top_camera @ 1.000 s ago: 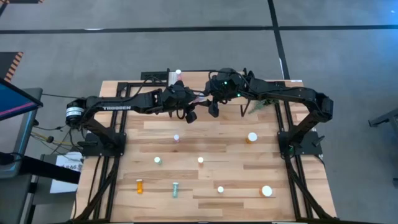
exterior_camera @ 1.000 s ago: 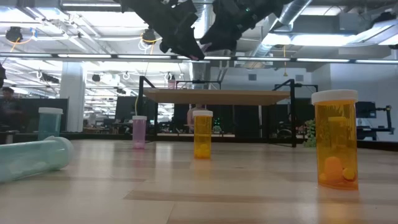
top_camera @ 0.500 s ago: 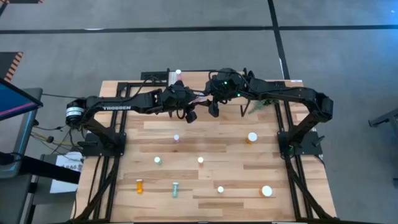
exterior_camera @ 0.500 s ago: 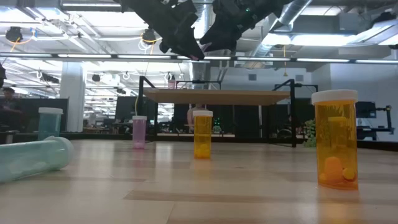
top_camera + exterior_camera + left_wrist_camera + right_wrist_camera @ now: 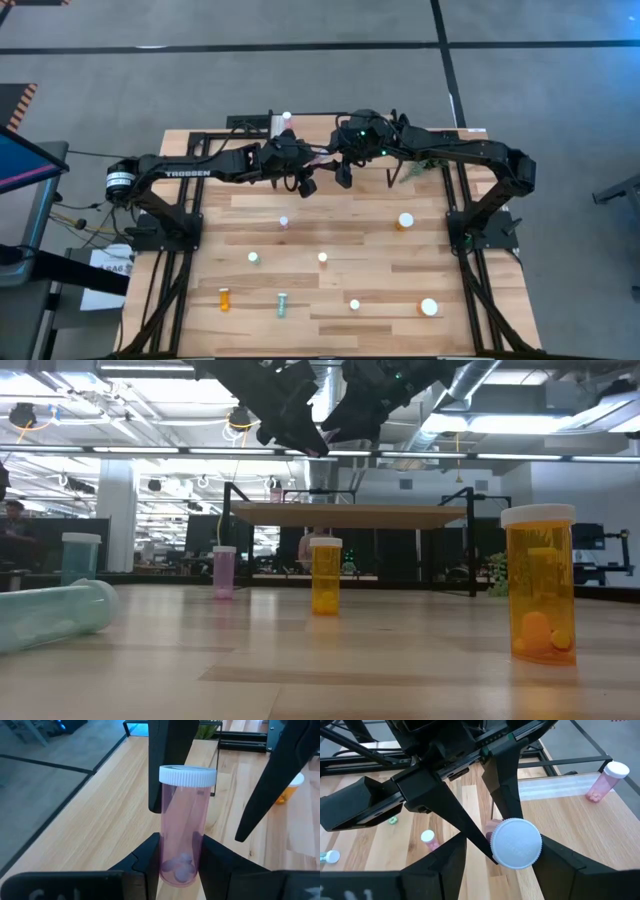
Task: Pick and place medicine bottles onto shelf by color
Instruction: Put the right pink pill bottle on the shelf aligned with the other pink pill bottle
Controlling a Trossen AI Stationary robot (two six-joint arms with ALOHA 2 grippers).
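I am holding a pink bottle (image 5: 183,825) upright in the left tool (image 5: 177,857), which is pinching its lower body above the shelf (image 5: 350,515). The right tool (image 5: 502,851) is standing spread on either side of the bottle's white cap, crowding in close. Another pink bottle (image 5: 606,781) is standing upright on the shelf near its white strip. Orange, teal and pink bottles are standing scattered on the table (image 5: 480,270) below.
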